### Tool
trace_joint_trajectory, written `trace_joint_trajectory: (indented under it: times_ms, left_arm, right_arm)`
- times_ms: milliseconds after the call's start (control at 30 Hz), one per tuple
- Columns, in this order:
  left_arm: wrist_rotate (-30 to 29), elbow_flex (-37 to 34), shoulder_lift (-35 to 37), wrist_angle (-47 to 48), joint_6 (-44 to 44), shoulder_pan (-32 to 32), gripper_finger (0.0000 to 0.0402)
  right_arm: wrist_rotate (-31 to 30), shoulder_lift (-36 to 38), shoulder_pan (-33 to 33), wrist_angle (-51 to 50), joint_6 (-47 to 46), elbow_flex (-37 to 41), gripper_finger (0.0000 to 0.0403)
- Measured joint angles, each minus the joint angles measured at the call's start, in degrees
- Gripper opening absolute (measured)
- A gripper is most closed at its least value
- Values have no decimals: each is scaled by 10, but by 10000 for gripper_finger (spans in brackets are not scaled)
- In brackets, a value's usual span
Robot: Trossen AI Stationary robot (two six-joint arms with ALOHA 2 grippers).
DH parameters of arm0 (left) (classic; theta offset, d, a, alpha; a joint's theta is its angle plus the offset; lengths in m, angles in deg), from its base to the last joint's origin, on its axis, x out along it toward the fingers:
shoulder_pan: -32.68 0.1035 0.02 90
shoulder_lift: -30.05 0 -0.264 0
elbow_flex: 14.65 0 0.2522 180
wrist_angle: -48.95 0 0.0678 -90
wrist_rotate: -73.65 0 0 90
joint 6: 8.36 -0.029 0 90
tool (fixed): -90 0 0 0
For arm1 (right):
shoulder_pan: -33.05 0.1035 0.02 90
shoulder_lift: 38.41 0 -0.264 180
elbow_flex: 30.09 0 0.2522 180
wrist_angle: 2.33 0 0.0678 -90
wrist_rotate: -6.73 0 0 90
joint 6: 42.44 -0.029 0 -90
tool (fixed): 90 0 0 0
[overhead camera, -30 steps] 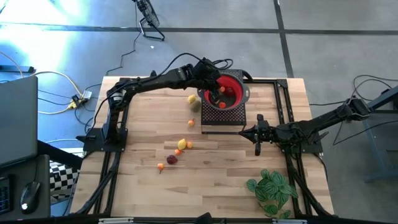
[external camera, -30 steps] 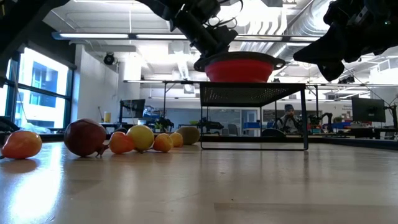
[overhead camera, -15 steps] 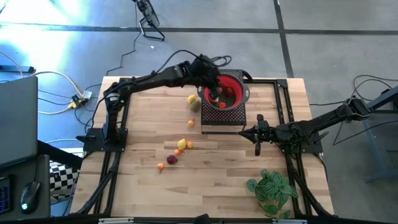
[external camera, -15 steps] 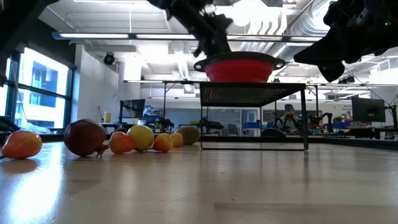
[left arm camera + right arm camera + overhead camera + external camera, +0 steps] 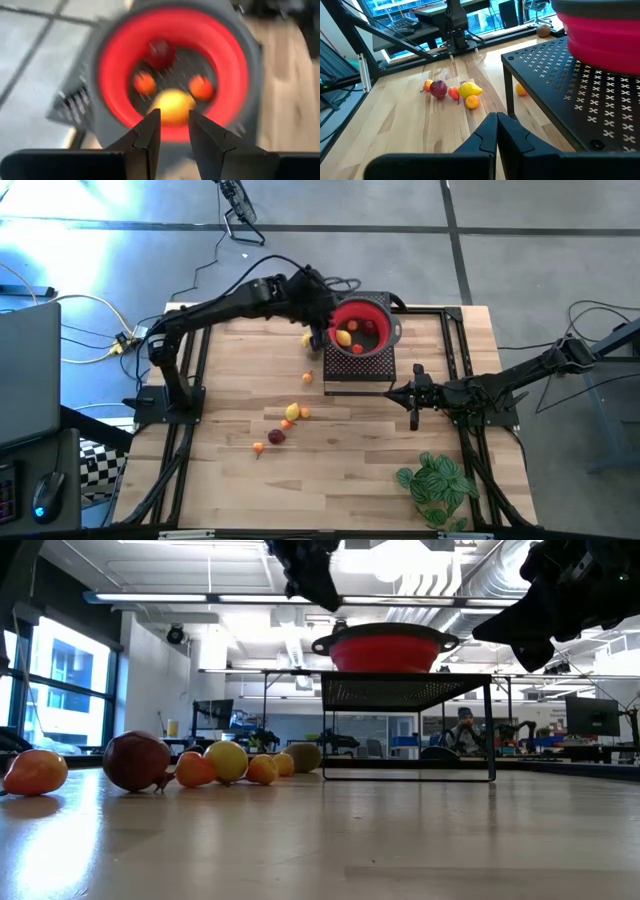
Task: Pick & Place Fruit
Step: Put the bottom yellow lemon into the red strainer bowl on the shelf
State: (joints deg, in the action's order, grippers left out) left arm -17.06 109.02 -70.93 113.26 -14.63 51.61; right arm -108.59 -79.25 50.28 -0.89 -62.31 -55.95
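While the high view shows the fruit only small in the red bowl (image 5: 362, 330), the left wrist view makes out four fruits in it: a yellow one (image 5: 172, 106), two orange, one dark red. The left gripper (image 5: 173, 134) hangs at the bowl's left rim, arm stretched across the table, fingers slightly parted and empty. More fruit (image 5: 291, 412) lies on the table (image 5: 350, 470). The right gripper (image 5: 413, 397) waits beside the black stand (image 5: 358, 372), pinched together.

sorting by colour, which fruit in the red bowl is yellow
The big yellow fruit, closest to the left end effector. The other fruit in the red bowl are two small orange ones and a dark red one.
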Motion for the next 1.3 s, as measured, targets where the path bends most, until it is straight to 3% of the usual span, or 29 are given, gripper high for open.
trace_joint_trajectory:
  times_ms: [467,700,800,900,1300]
  left_arm:
    - [-24,0,98,121,52,-80,95]
    - [-91,-34,125,191,90,-109,38]
    - [-94,-84,143,189,112,-108,7]
    - [-100,-154,166,169,128,-107,8]
    - [-104,-467,289,-59,202,-107,1]
  right_arm:
    - [0,0,0,-6,-10,0,2]
    - [0,0,0,-7,-11,0,2]
    - [0,0,0,-6,-11,0,2]
    - [0,0,0,-6,-11,0,2]
    - [0,0,0,-5,-11,0,2]
